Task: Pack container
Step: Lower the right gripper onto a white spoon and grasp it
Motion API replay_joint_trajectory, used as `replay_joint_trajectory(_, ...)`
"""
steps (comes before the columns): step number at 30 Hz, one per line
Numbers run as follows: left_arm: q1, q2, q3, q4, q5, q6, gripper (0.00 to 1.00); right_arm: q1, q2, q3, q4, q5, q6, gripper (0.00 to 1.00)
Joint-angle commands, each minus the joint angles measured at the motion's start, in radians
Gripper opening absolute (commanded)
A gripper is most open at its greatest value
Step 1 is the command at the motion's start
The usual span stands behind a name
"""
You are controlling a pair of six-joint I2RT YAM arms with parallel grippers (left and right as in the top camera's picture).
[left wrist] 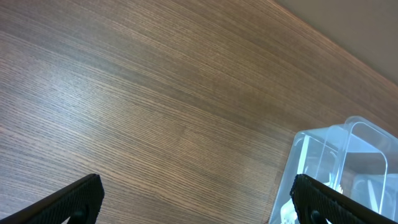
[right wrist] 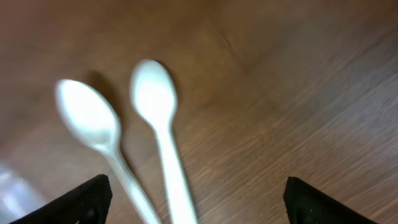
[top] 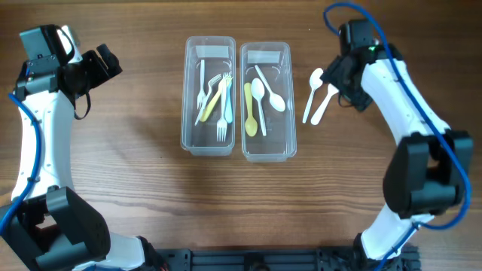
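Right wrist: right gripper (right wrist: pixel 196 194) hangs released over two white spoons (right wrist: pixel 153 96); I'd centre on one handle before pinching.

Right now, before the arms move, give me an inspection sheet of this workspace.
Surface: wooden table, no spills seen.
Job's things: fork container holds forks; spoon container holds spoons; two white spoons lie loose on the table beside it.
Clutter: nothing seen.
Grippers: left gripper open over bare wood; right gripper open above the loose spoons.
Cables: blue cables run along both arms.
Surroundings: nothing seen.
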Motion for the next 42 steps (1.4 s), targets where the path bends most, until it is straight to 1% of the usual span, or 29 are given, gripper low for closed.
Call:
replay_joint_trajectory(1,0.004,-0.026,0.020,0.000,0.001,-0.005,1.00,0.002,0.071,-0.007,0.022,-0.033,0.053,0.87)
replay_joint_trajectory(6,0.004,-0.026,0.020,0.000,0.001,-0.005,1.00,0.002,0.130,-0.007,0.048,-0.065,0.055,0.85)
replay_joint_trajectory(10,0.004,-0.026,0.020,0.000,0.001,-0.005,1.00,0.002,0.155,-0.007,0.049,-0.065,0.055,0.82)
replay_joint_trajectory(12,0.004,-0.026,0.020,0.000,0.001,-0.005,1.00,0.002,0.161,-0.007,0.051,-0.071,0.055,0.80)
replay_joint_trajectory(14,0.004,-0.026,0.020,0.000,0.001,-0.005,1.00,0.002,0.167,-0.007,0.058,-0.079,0.055,0.76)
replay_joint_trajectory(20,0.004,-0.026,0.020,0.000,0.001,-0.005,1.00,0.002,0.170,-0.008,0.066,-0.097,0.054,0.75)
replay_joint_trajectory(29,0.004,-0.026,0.020,0.000,0.001,-0.005,1.00,0.002,0.171,-0.008,0.064,-0.104,0.054,0.67)
replay_joint_trajectory(34,0.004,-0.026,0.020,0.000,0.001,-0.005,1.00,0.002,0.203,-0.008,0.065,-0.128,0.051,0.68)
replay_joint_trajectory(36,0.004,-0.026,0.020,0.000,0.001,-0.005,1.00,0.002,0.223,-0.008,0.065,-0.153,0.050,0.72)
replay_joint_trajectory(39,0.004,-0.026,0.020,0.000,0.001,-0.005,1.00,0.002,0.238,-0.008,0.066,-0.154,0.051,0.72)
replay_joint_trajectory(40,0.004,-0.026,0.020,0.000,0.001,-0.005,1.00,0.001,0.238,-0.008,0.069,-0.154,0.051,0.67)
replay_joint_trajectory(42,0.004,-0.026,0.020,0.000,0.001,-0.005,1.00,0.001,0.238,-0.008,0.069,-0.155,0.051,0.49)
